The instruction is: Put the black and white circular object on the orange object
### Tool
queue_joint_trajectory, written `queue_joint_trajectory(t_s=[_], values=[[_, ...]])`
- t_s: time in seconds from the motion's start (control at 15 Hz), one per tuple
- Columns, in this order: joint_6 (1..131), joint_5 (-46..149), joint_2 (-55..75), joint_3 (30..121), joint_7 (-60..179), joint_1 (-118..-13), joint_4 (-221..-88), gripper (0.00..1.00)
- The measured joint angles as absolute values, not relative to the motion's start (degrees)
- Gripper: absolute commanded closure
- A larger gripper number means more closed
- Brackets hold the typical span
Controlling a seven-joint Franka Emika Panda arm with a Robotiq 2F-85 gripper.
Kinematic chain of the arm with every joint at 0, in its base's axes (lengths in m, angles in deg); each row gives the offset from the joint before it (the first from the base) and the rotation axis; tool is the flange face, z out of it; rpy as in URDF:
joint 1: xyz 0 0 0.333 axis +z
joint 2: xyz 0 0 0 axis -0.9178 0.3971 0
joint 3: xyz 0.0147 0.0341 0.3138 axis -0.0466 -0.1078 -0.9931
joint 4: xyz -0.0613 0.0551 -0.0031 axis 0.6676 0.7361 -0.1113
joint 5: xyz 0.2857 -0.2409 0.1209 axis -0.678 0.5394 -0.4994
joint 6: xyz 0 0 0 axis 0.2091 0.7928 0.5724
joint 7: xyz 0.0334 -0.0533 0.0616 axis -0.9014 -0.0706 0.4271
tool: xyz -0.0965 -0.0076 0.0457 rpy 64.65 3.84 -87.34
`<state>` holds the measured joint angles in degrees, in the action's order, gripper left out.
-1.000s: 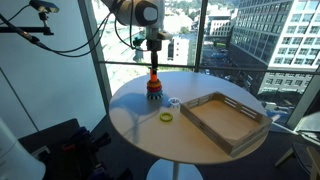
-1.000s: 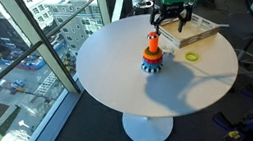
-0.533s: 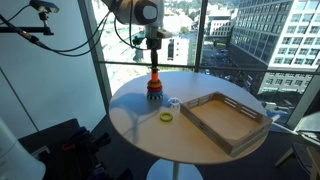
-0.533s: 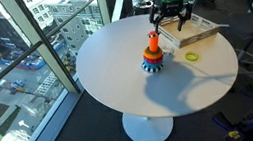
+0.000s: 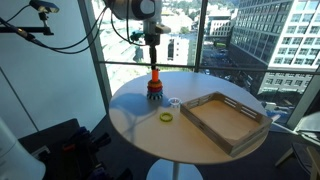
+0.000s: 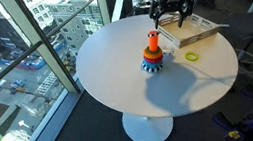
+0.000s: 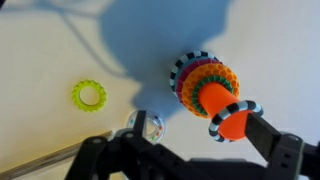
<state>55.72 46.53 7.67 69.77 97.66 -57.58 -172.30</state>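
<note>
My gripper [image 7: 182,142] hangs with its fingers apart, gripping nothing. The black and white circular object [image 7: 237,113] lies at my two o'clock, seemingly looped over the tip of the upright orange object [image 7: 213,98]. I cannot tell whether it is fully seated.

Round white table [image 5: 130,125] below the gripper [image 5: 154,57], yellow-green ring [image 5: 166,117] and small clear ring [image 5: 174,101] near it, wooden tray [image 5: 250,137] farther off.
</note>
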Motion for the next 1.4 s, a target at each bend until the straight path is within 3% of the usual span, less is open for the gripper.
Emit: queue_joint_trajectory(t_s=[1.4], values=[[55.3,46.5,7.8,69.9,97.6,-57.8,-174.7,0.00]])
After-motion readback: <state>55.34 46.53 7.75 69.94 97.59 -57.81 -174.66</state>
